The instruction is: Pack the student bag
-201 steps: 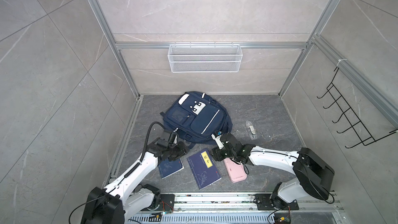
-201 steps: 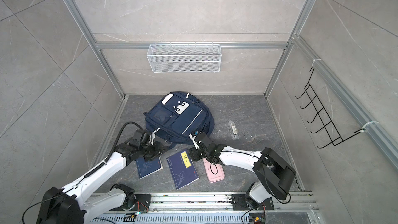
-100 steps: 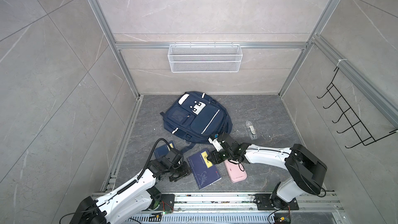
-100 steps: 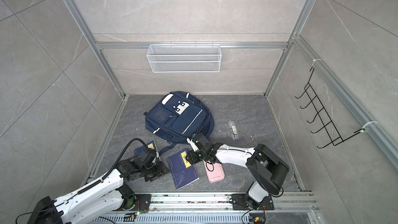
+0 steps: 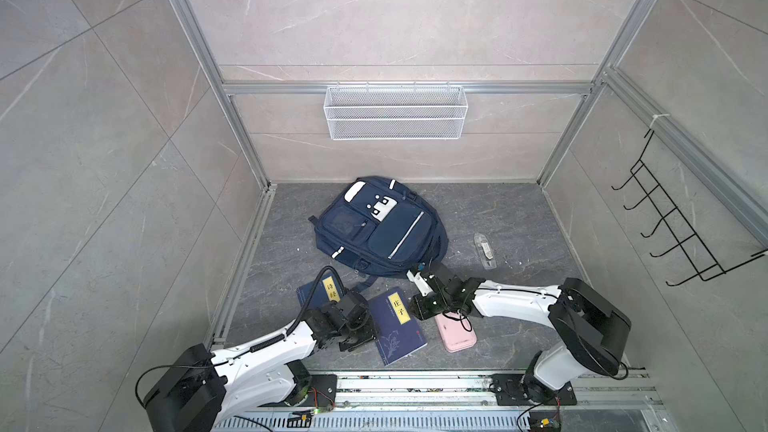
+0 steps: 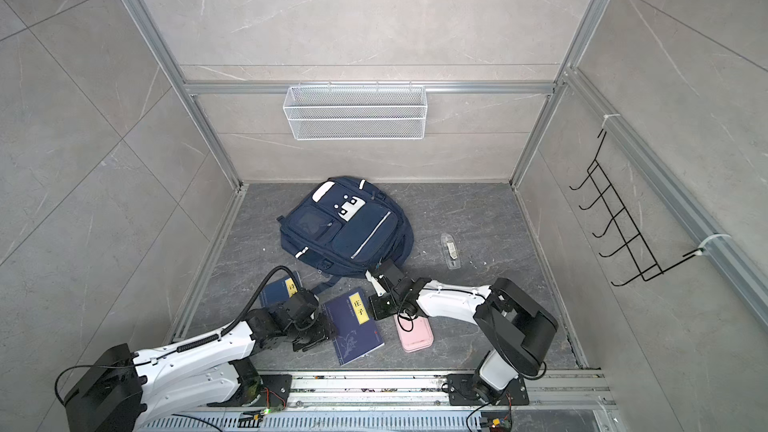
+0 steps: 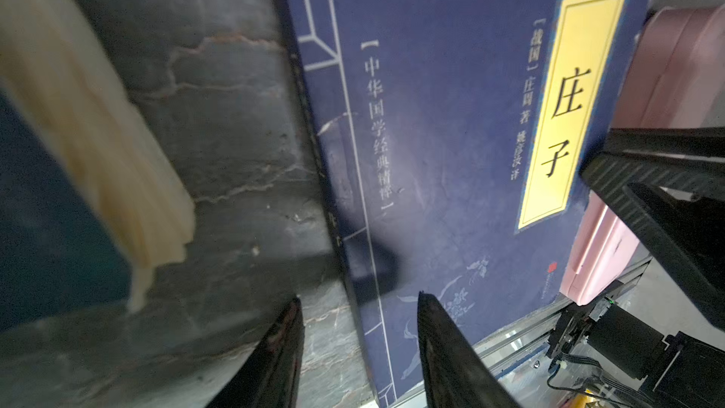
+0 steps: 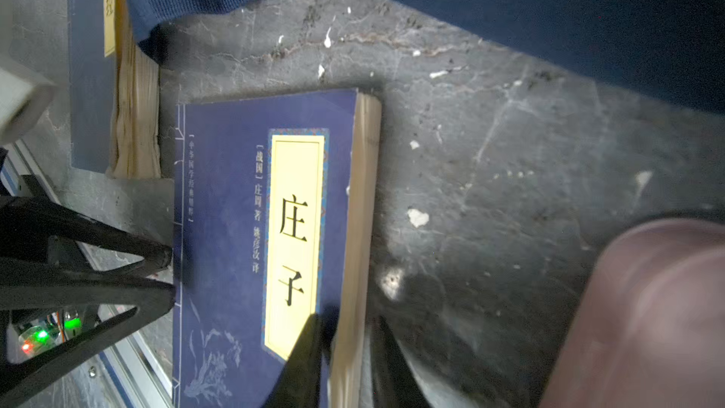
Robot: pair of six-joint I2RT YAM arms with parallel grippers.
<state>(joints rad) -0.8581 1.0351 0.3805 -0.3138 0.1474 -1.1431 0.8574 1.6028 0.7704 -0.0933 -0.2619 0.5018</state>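
The student bag [image 5: 380, 228] [image 6: 347, 228], a navy backpack with white patches, lies flat at the back of the floor. In front of it lies a blue book with a yellow label [image 5: 397, 326] [image 8: 235, 229] [image 7: 451, 131]. My right gripper [image 8: 347, 319] [image 5: 419, 309] is shut on this book's page edge, one finger on the cover and one beside the pages. My left gripper [image 7: 359, 300] [image 5: 361, 336] is open and low at the book's spine, with one finger over the floor and one over the cover. A smaller blue book [image 5: 322, 290] lies to the left.
A pink case [image 5: 455, 332] lies right of the book, under the right arm. A clear small case [image 5: 484, 251] sits on the floor right of the bag. A white wire basket [image 5: 395, 112] hangs on the back wall and a black hook rack [image 5: 673, 238] on the right wall.
My left arm has drawn back from the bag's strap toward the front, down to the larger book's spine. My right gripper's jaws have narrowed onto the book's page edge.
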